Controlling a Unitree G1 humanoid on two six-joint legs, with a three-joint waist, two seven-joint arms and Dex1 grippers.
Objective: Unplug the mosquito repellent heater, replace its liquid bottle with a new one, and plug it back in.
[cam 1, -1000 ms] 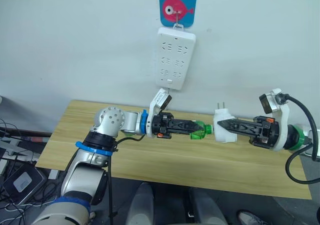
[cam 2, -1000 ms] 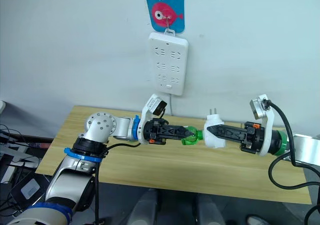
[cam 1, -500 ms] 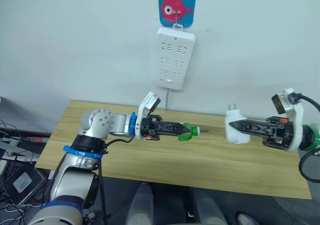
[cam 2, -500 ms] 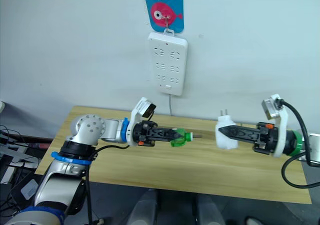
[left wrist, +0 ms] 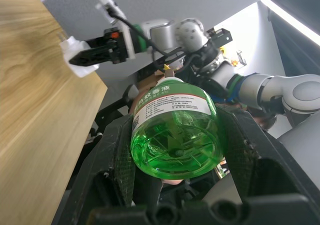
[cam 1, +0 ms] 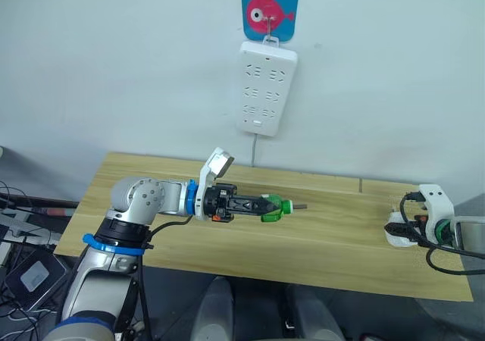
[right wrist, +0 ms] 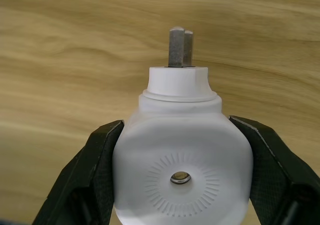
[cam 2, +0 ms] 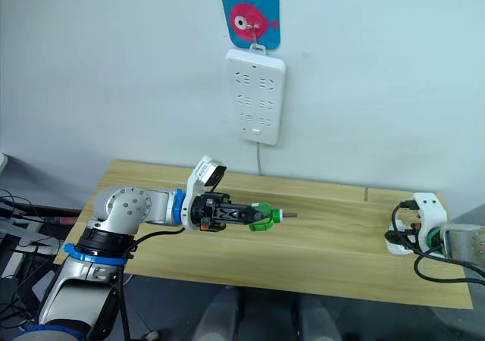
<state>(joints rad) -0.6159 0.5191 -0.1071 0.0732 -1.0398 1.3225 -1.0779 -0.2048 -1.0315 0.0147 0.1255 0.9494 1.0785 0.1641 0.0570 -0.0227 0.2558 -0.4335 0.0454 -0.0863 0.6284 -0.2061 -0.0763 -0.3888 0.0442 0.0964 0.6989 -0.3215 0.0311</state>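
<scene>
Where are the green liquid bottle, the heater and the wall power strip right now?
green liquid bottle (left wrist: 175, 135): left wrist view, on its clear green body.
mosquito repellent heater (right wrist: 182, 155): right wrist view, on its white rounded face above the vent hole.
power strip (cam 1: 266, 87): left eye view, on the middle of its socket face.

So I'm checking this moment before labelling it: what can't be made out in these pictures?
- Right gripper: in the head views, hidden at the table's right end by its own wrist.
- Heater: its underside, hidden in the right wrist view.
- Green bottle: label print too small; its neck points away in the left wrist view.
</scene>
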